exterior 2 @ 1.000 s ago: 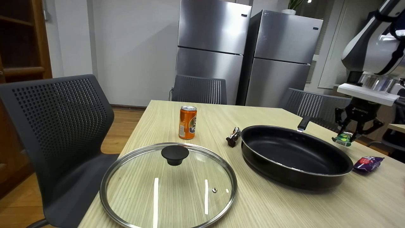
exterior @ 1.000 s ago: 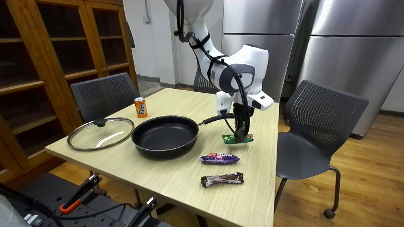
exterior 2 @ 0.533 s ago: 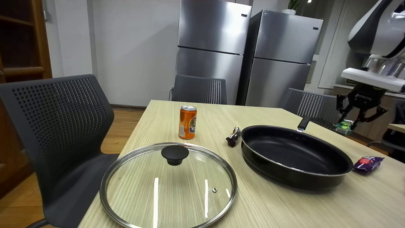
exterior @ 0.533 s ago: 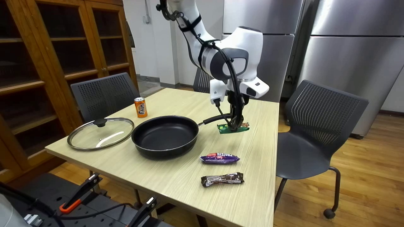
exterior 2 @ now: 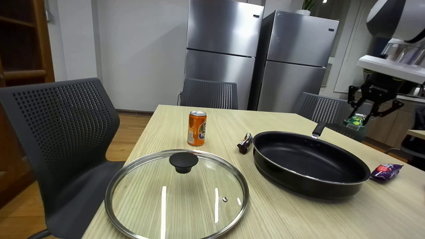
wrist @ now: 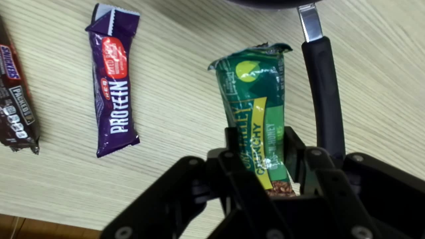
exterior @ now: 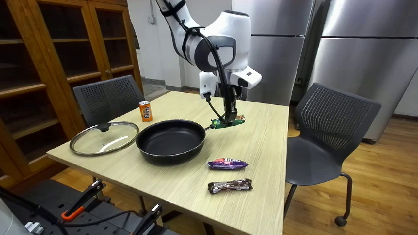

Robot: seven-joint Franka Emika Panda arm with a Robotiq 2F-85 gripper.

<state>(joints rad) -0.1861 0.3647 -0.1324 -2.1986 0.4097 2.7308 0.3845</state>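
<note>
My gripper point(wrist: 260, 142) is shut on a green Crunchy granola bar point(wrist: 250, 84), with one finger against each long side. In both exterior views the bar point(exterior: 218, 124) point(exterior 2: 354, 120) is held above the table, near the pan's handle. The gripper shows there too point(exterior: 229, 120) point(exterior 2: 358, 116). The bar's lower end is partly hidden by the gripper in the wrist view. The black handle point(wrist: 323, 89) of the frying pan lies just right of the bar in the wrist view. A purple protein bar point(wrist: 114, 86) and a brown Snickers bar point(wrist: 15, 103) lie to the left.
The black frying pan point(exterior: 169, 159) stands on the wooden table point(exterior: 261, 209). A glass lid point(exterior 2: 184, 161) is beside it and an orange can point(exterior 2: 197, 129) is beyond it. A small dark wrapped item point(exterior 2: 245, 143) lies beside the pan. Dark chairs point(exterior: 323, 156) stand around the table.
My gripper has lifted the green bar off the table. In an exterior view it has moved up and left, toward the pan's handle. The other things have not moved.
</note>
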